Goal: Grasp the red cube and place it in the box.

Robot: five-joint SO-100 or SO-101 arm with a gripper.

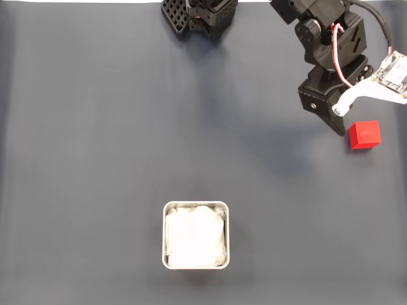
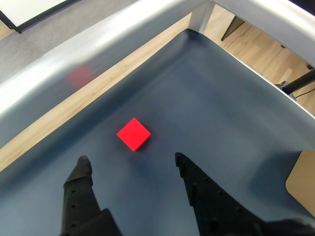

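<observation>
The red cube (image 1: 364, 135) rests on the dark mat at the right side of the fixed view, near the mat's right edge. My gripper (image 1: 338, 122) hovers just to its left and slightly farther back, apart from it. In the wrist view the red cube (image 2: 133, 133) lies on the mat a little beyond my gripper (image 2: 132, 162), whose two black fingers stand wide apart with nothing between them. The box (image 1: 196, 204), a square metal-rimmed container with a white soft lining, sits low in the middle of the fixed view, far from the cube.
The black gripper of another arm shows at the top middle of the fixed view. In the wrist view a grey metal rail (image 2: 98, 44) runs along the mat's far edge, with wooden floor (image 2: 236, 34) beyond. Bare mat (image 1: 95, 159) spreads around the box.
</observation>
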